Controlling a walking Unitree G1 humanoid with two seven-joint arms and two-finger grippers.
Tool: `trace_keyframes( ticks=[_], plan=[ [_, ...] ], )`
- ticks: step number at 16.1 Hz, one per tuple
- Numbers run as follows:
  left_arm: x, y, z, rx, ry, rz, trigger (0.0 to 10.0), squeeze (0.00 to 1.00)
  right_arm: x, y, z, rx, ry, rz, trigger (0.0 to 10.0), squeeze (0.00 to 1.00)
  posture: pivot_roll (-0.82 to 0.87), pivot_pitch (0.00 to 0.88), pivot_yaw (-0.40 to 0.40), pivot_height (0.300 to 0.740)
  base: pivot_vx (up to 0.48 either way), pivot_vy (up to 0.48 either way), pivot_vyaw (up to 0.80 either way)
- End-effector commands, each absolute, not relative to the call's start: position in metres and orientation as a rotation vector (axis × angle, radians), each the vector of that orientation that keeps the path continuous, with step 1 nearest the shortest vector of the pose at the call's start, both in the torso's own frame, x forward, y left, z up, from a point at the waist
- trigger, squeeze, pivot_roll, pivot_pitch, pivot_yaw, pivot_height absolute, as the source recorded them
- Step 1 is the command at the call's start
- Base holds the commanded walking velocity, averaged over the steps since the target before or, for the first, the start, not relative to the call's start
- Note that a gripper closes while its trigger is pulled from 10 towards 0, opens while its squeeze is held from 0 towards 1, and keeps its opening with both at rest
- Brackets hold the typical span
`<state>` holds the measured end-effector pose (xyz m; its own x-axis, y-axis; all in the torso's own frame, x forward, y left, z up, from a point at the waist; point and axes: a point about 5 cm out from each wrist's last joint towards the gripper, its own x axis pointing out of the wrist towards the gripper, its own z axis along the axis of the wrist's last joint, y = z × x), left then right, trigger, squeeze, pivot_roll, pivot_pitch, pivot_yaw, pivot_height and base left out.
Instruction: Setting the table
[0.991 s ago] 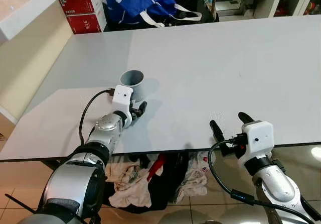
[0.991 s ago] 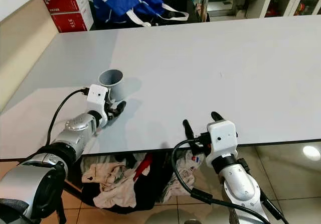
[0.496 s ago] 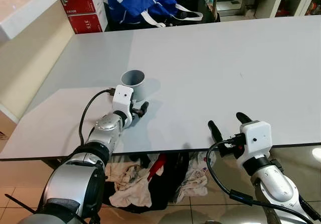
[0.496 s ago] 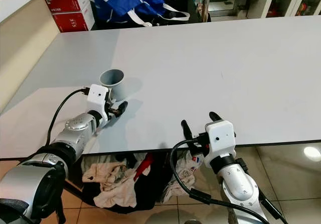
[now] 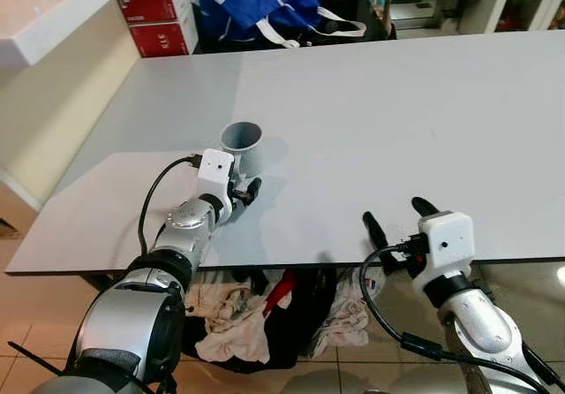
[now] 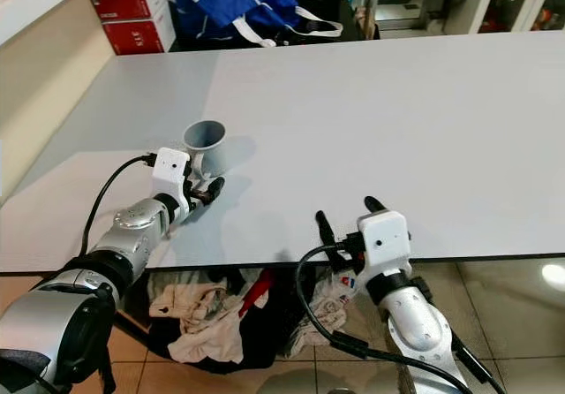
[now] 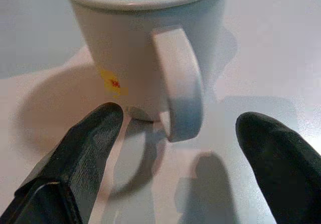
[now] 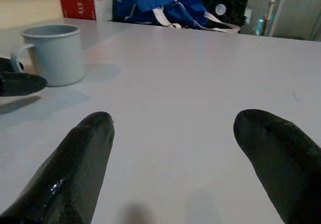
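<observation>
- The table (image 5: 380, 111) is a wide pale grey top; the mug (image 5: 242, 147) stands upright on it, toward the robot's left and in from the near edge.
- Beyond the table's far edge, well apart from the mug, lie a blue bag (image 5: 256, 10) with white straps and red boxes (image 5: 163, 23).
- Under the table's near edge, below the mug, crumpled cloths (image 5: 231, 323) lie heaped on the tiled floor.
- The left arm reaches low over the table, and the left claw (image 5: 243, 191) sits just beside the mug on the robot's side.
- In the left wrist view its fingers (image 7: 90, 143) are spread apart, either side of the mug's handle (image 7: 179, 81), not touching it.
- The right claw (image 5: 393, 217) hovers at the table's near edge, well apart from the mug, fingers spread wide and holding nothing.
- The mug is light grey-blue, with a small yellow and red mark (image 7: 111, 82) on its wall beside the handle.
</observation>
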<state>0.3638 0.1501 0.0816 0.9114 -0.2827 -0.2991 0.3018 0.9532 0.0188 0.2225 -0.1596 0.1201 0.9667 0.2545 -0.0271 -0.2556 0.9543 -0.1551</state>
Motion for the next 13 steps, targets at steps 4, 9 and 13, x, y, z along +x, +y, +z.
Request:
trace_keyframes(
  ticks=[4, 9, 13],
  plan=[
    [0.372, 0.158, 0.099, 0.086, 0.228, -0.308, 10.0, 1.0, 0.224, -0.156, 0.121, -0.162, 0.007, 0.264, 10.0, 0.0, -0.21, 0.004, 0.106, 0.74, 0.0, 0.0, 0.0],
    [0.375, 0.133, 0.117, 0.072, 0.108, -0.451, 10.0, 0.0, 0.224, -0.155, 0.118, -0.159, 0.012, 0.268, 10.0, 0.0, -0.2, 0.004, 0.111, 0.74, 0.0, 0.0, 0.0],
    [0.371, 0.136, 0.119, 0.052, 0.056, -0.454, 10.0, 0.0, 0.225, -0.155, 0.116, -0.157, 0.015, 0.268, 10.0, 0.0, -0.18, 0.001, 0.113, 0.74, 0.0, 0.0, 0.0]
  ],
)
